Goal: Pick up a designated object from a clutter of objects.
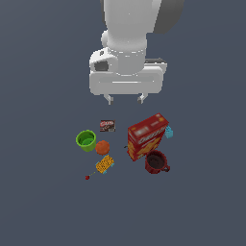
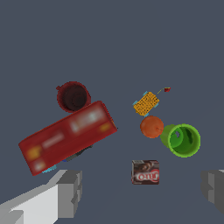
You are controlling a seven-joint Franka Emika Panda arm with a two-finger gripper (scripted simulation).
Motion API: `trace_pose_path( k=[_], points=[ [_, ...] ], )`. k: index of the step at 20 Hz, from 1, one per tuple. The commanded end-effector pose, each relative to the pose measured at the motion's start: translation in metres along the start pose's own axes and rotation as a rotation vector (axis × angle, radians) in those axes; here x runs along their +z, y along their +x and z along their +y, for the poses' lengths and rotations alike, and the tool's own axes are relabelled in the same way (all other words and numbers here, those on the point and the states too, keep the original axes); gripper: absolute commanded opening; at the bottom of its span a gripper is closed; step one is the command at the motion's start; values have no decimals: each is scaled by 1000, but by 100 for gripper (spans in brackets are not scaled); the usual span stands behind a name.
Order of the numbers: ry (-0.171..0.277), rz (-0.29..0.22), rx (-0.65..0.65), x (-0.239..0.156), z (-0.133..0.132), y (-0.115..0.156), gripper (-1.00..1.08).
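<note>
I have the end effector (image 1: 125, 99) hanging above the counter (image 1: 43, 206) with its fingers (image 2: 70, 192) spread wide and nothing between them. Closest to it, just under the gap between the fingers, I see the small dark box (image 2: 145, 172) lying flat. A little further out, off to one finger's side, sits the green cup (image 2: 182, 140), upright and open-topped, and I can look straight down into it on the wrist view. The orange ball (image 2: 152, 127) rests just beside the cup, on the side towards the red cereal box (image 2: 68, 136), close enough that I cannot tell whether they touch. The cereal box lies near the other finger, tilted, with a tiny blue item (image 1: 169, 131) peeking out at its edge. Beyond the ball I see the yellow patterned packet (image 2: 146, 103), and past that a small red speck (image 2: 167, 89). Farthest out beyond the cereal box stands the dark red mug (image 2: 73, 96), upright, right against the box
</note>
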State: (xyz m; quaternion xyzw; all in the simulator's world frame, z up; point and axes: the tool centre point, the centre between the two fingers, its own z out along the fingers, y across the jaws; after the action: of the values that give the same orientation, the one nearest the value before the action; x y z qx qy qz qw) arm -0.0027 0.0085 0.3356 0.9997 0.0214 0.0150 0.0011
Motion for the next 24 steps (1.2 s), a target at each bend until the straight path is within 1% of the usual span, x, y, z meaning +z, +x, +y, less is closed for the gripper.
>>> trace_pose_path(
  k=[1, 8, 13, 18, 24],
  points=[
    [0, 0, 0, 0, 0, 0, 28],
    [-8, 19, 1, -7, 12, 2, 28],
    [-7, 15, -5, -5, 12, 3, 28],
    [-5, 0, -34, 1, 16, 4, 28],
    [5, -33, -99, 17, 25, 8, 28]
  ],
)
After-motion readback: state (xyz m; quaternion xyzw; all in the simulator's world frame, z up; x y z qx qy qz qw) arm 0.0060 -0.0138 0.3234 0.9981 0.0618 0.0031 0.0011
